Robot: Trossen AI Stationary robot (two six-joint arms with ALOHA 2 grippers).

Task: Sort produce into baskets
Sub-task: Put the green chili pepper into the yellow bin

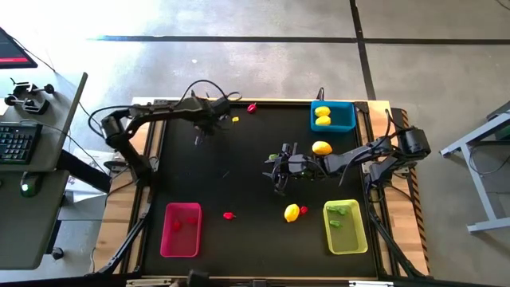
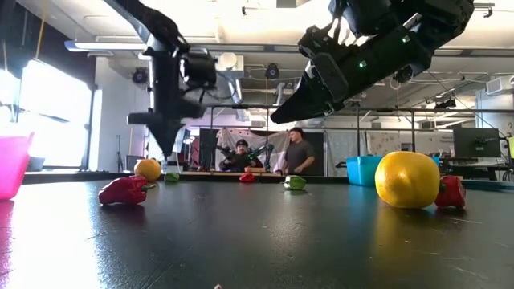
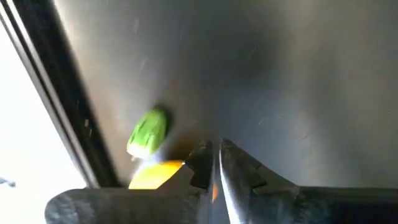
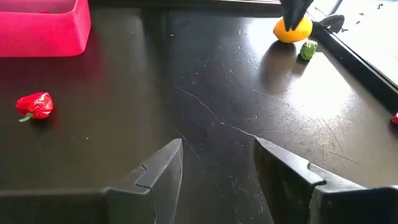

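Hovering closed, left tool [image 3: 214, 163] beside a lemon [image 3: 155, 176].

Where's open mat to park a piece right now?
Widest bare patch: the mat's middle, between the left claw near the far rim, the pink basket and the right claw. Crowded: the right side, where lemons lie between the blue basket and green basket.

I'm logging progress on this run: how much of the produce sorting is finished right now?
Partly done. The blue basket holds two lemons, the yellow-green basket two green pieces, the pink basket red bits. Nothing is in hand: the left claw hangs shut near the far edge, the right claw open mid-table. Left loose: lemons, red and green pieces.
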